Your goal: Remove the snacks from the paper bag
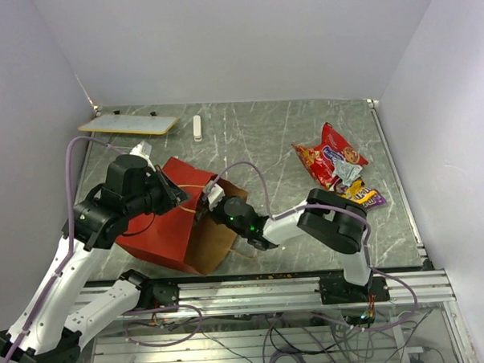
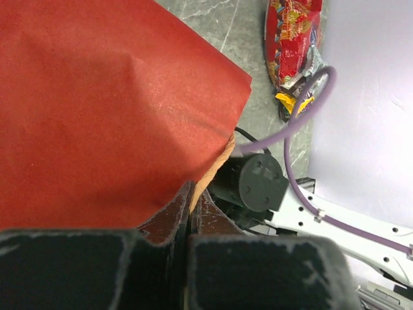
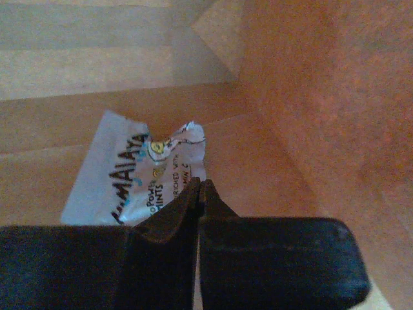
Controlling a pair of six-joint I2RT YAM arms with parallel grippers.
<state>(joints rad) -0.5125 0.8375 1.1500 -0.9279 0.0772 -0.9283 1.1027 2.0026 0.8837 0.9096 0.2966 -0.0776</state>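
Observation:
The red paper bag (image 1: 159,225) lies on its side, its brown mouth (image 1: 216,235) facing right. My left gripper (image 1: 176,192) is shut on the bag's tan cord handle; in the left wrist view the fingertips (image 2: 191,197) pinch the cord at the red paper's edge. My right gripper (image 1: 203,209) reaches into the mouth. In the right wrist view it (image 3: 201,187) is shut at the edge of a white mint packet (image 3: 126,177) lying on the kraft inside. A red chip bag (image 1: 329,155), a silver wrapper (image 1: 348,173) and yellow and purple wrappers (image 1: 365,195) lie on the table at right.
A tan board (image 1: 129,124) and a small white stick (image 1: 197,127) lie at the table's back left. White walls close in the back and sides. A metal rail (image 1: 255,292) runs along the front edge. Purple cables arch over both arms.

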